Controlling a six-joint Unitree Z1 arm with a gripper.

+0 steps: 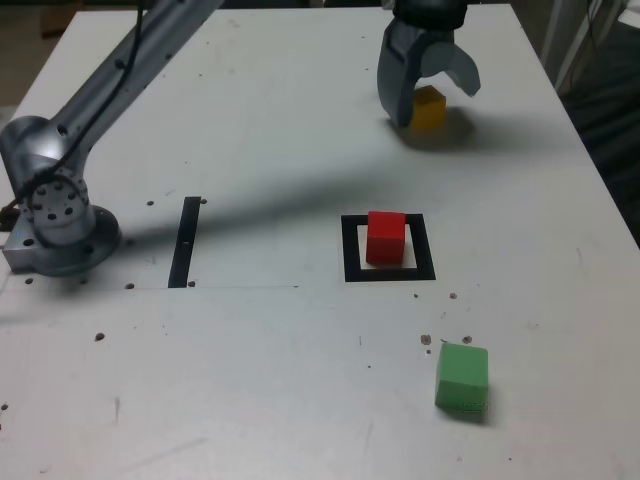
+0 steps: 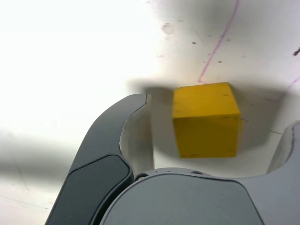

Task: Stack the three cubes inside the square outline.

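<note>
"Where's the yellow cube (image 1: 429, 108) from your tool (image 1: 436, 97)?"

"Between your spread jaws, near the worktop's (image 1: 270, 375) far edge in the exterior view; neither side appears to touch it. You probably need to lower straight, then close."

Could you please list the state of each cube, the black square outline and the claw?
Red cube: resting inside the outline, nothing stacked on it.
Yellow cube: ungrasped, between the open jaws.
Green cube: on the table, outside the outline.
Black square outline: occupied by the red cube alone.
Grey claw: open, holding nothing.
</note>
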